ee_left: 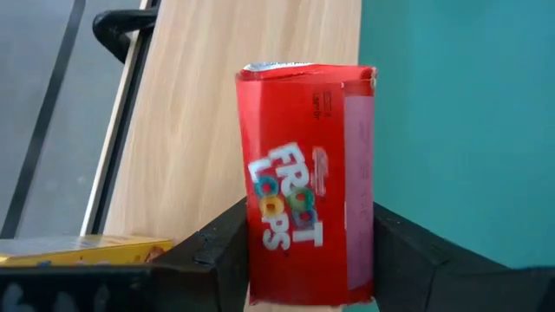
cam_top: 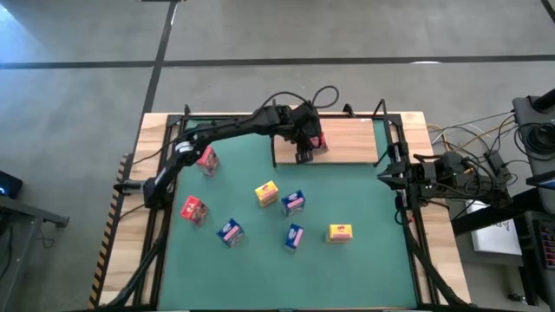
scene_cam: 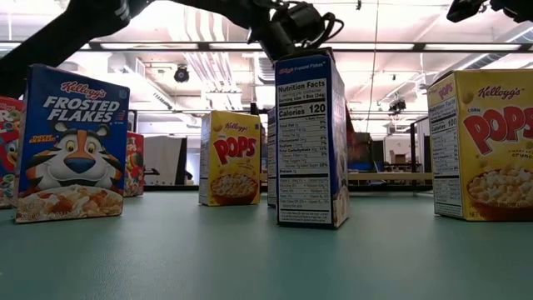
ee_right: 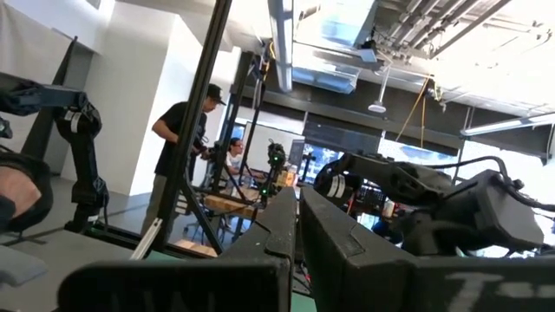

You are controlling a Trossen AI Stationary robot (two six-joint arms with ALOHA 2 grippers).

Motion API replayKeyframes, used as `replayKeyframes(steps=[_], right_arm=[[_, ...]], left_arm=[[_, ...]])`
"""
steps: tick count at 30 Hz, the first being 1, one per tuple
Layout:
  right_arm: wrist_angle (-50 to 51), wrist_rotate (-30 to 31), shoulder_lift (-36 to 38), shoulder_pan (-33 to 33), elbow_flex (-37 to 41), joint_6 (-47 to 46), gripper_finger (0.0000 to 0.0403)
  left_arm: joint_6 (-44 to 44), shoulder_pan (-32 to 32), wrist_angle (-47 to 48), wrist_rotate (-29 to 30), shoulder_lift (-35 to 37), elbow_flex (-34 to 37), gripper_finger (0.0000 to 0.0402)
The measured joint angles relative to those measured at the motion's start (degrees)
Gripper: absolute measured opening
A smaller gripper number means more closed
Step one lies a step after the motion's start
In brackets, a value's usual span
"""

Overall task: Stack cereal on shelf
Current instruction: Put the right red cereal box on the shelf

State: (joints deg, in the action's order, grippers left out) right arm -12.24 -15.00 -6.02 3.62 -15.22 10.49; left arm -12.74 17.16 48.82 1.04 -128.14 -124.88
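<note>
My left gripper (cam_top: 305, 139) reaches over the light-wood shelf board (cam_top: 347, 139) at the mat's far edge and is letting go of a red Froot Loops box (ee_left: 303, 182). A yellow box (ee_left: 87, 250) shows at the edge of the left wrist view, beside the fingers. On the green mat stand two red boxes (cam_top: 206, 160) (cam_top: 193, 209), two yellow boxes (cam_top: 266, 193) (cam_top: 340, 232) and three blue ones (cam_top: 293, 202) (cam_top: 230, 231) (cam_top: 294, 236). My right gripper (cam_top: 386, 176) waits shut at the table's right side. My left gripper has the red box between its two fingers (ee_left: 217, 251), one on each side wall (ee_left: 251, 243), at the end nearest the wrist. The fingers come from above, pointing down at the board. Whether the box's far end (ee_left: 303, 74) rests on the board cannot be told.
A black corner post (ee_left: 121, 26) stands at the board's edge, and more posts (cam_top: 379, 108) rise at its far side. In the low view the boxes (scene_cam: 308, 137) stand close to the camera. Cables and gear lie beyond the right table edge. A person stands in the room behind.
</note>
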Motion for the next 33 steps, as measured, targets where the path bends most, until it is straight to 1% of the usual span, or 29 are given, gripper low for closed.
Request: replayKeyframes(steps=[6,10,14,21,24,29,31,33], right_arm=[[0.01,0.0,0.0,0.0,0.0,0.02,0.0011],[0.01,0.0,0.0,0.0,0.0,0.02,0.0011],[-0.01,0.02,0.0,0.0,0.0,0.02,0.0011],[0.09,0.46,-0.03,0.02,0.0,-0.96,0.0011],[0.43,3.58,-0.04,0.02,0.0,-1.51,0.0011],[3.1,12.11,-0.13,0.02,0.02,-1.6,0.0011],[3.56,14.08,-0.13,0.04,0.02,-1.97,0.0011],[3.81,14.67,-0.15,0.04,0.02,-2.62,0.0011]], left_arm=[[-0.08,0.16,-0.22,0.02,0.0,-0.04,0.0211],[-0.84,0.16,-0.23,0.0,0.02,-0.04,0.0229],[-1.54,0.14,0.03,0.0,0.75,-0.04,0.0237],[-2.03,0.1,0.79,-0.05,4.51,-0.09,0.0237],[-2.05,-0.19,1.68,-0.04,6.93,-0.09,0.0237],[-1.73,-1.76,3.76,-0.08,11.45,0.98,0.0237],[-1.47,-2.96,3.28,-0.07,13.88,3.29,0.0237],[-0.77,-4.24,0.71,-0.06,17.48,7.78,0.0235]])
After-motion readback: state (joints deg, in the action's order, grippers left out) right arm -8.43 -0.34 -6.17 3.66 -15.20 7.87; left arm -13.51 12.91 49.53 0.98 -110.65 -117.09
